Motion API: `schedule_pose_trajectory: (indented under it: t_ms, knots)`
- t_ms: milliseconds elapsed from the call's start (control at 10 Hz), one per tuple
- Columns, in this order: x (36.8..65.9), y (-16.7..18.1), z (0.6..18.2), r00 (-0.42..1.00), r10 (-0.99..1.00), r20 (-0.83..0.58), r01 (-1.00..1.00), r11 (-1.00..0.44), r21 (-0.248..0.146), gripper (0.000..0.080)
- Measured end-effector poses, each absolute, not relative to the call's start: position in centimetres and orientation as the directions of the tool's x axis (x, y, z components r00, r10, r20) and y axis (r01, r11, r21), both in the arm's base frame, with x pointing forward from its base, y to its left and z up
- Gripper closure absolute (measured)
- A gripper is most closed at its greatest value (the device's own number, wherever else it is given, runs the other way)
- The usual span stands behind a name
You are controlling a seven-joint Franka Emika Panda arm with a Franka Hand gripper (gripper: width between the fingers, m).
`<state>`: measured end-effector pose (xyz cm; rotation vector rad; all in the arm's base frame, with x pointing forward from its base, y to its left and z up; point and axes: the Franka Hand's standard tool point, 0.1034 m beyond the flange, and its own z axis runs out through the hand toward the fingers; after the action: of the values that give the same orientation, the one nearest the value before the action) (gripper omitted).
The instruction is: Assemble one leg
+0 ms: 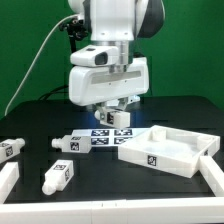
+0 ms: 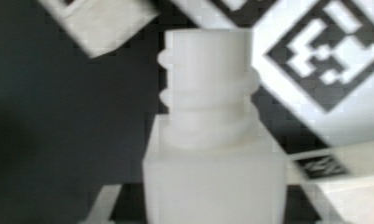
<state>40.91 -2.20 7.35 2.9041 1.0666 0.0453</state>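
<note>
You see the leg (image 2: 209, 120) held in the gripper (image 1: 110, 116) as white plastic. It is smooth on the blocky body and ridged on the narrower stub, with a dull, slightly waxy sheen. The loose legs (image 1: 58, 176) toward the lower left of the exterior view look like the same matt white plastic, and each carries flat printed black-and-white stickers (image 1: 76, 146). The tabletop (image 1: 165, 150) at the lower right is also white plastic, smooth and faintly glossy where the light hits. The table (image 1: 40, 120) has a black matt surface with only a faint sheen, and you cannot tell whether it is cloth. The arm (image 1: 110, 30) wears a glossy white plastic shell. The marker board (image 1: 100, 137) is flat, matt white.
</note>
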Motion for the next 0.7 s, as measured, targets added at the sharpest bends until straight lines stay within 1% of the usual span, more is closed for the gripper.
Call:
schedule_pose_trajectory:
  t_ms: [300,400,500,700]
  knots:
    - [40.7,-2.1,7.1,0.764,0.645,0.01,0.644,-0.764,0.052,0.0515]
    - [39.3,-2.2,5.9,0.802,0.597,0.025,0.596,-0.802,0.05,0.0515]
    - [37.2,-2.0,4.2,0.826,0.564,0.007,0.564,-0.825,0.025,0.0515]
    - [36.2,-2.1,2.5,0.852,0.524,-0.009,0.524,-0.852,0.006,0.0515]
